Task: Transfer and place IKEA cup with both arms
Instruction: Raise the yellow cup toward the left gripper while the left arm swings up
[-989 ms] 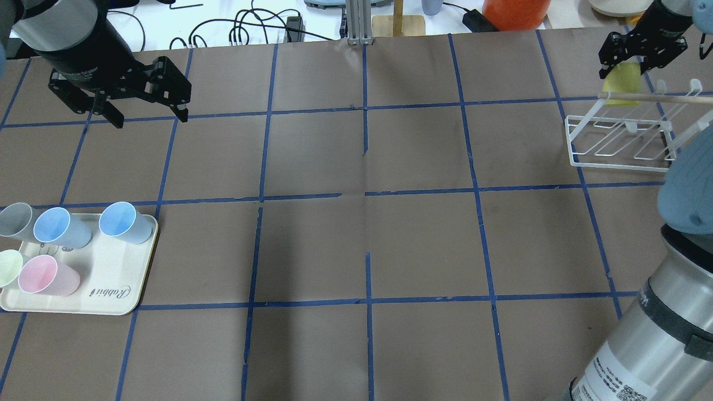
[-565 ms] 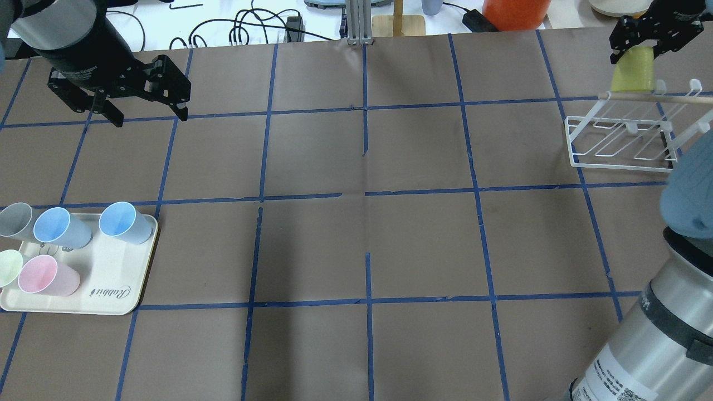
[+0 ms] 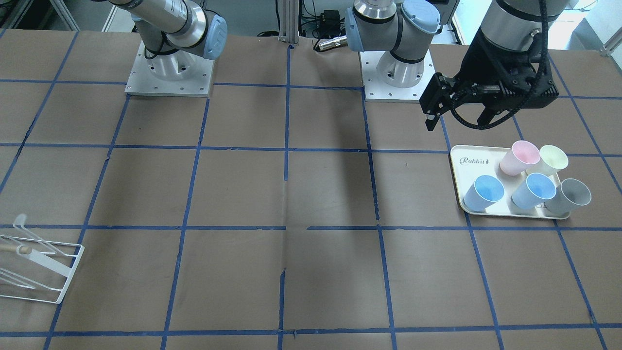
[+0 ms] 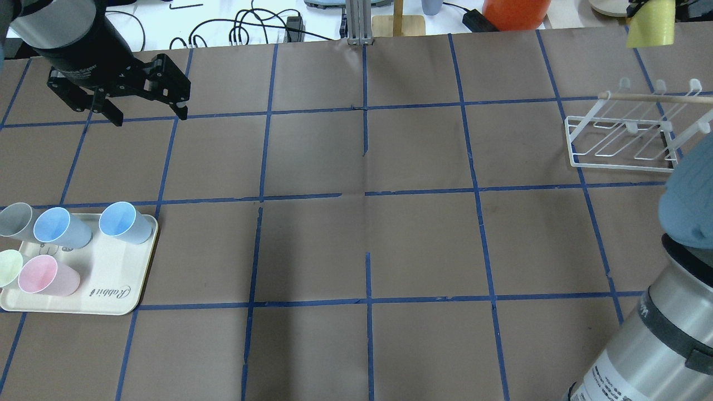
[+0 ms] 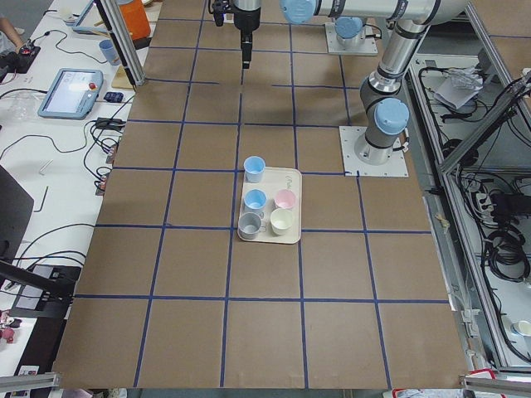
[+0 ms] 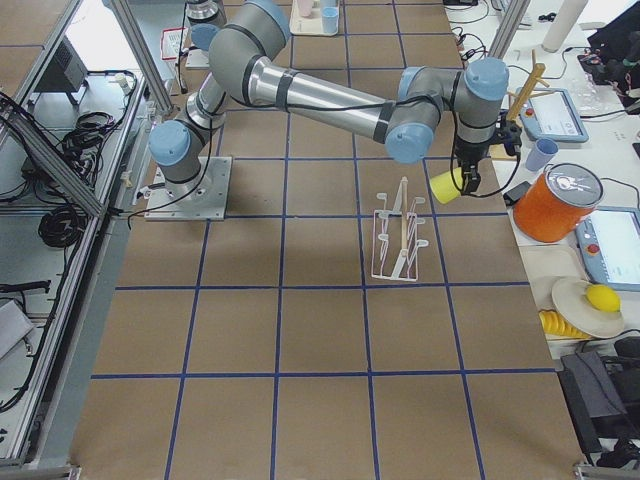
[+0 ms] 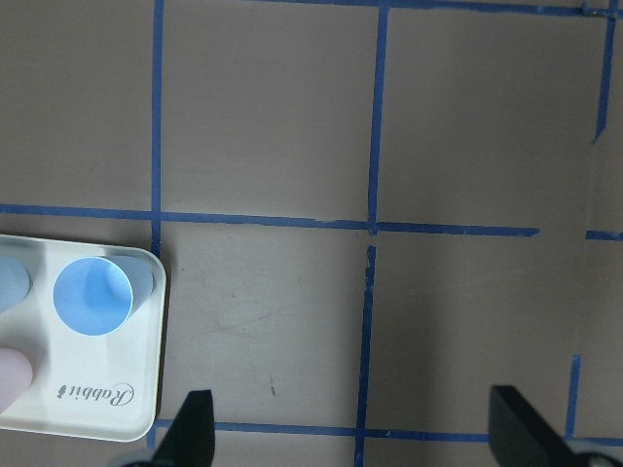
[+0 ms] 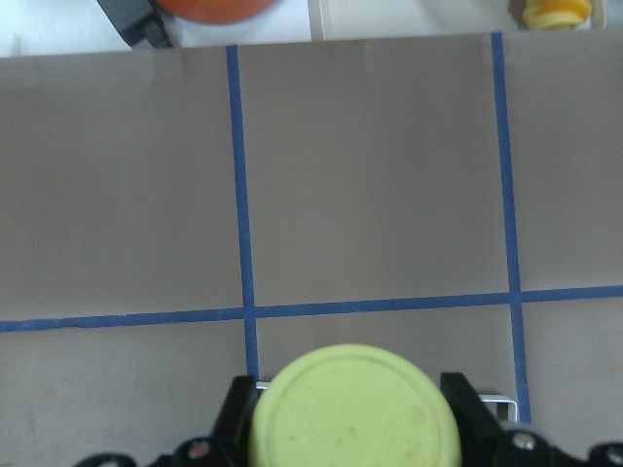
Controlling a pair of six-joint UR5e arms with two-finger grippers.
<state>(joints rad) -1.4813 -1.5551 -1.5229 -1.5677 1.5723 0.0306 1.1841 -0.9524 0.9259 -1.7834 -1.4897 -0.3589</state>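
The lemon-yellow IKEA cup [image 4: 650, 27] is held in my right gripper [image 8: 350, 423] in the air beyond the white wire rack [image 4: 624, 136]. In the right wrist view its closed base [image 8: 355, 409] faces the camera between the two fingers. It also shows in the exterior right view [image 6: 445, 186], tilted, to the right of the rack [image 6: 398, 240]. In the overhead view the right gripper is almost all cut off by the top edge. My left gripper [image 4: 150, 118] is open and empty, high above the table beyond the tray [image 4: 111, 278].
The cream tray [image 3: 460, 167] holds two blue cups, a grey, a pink [image 3: 519, 156] and a pale green cup [image 3: 553, 158]. A wooden dowel [image 4: 657, 98] lies across the rack. An orange container [image 4: 515, 12] and cables lie past the table's far edge.
My right gripper has lifted the yellow cup up and away from the rack's dowel, toward the top edge of the overhead view. The left arm has barely moved.
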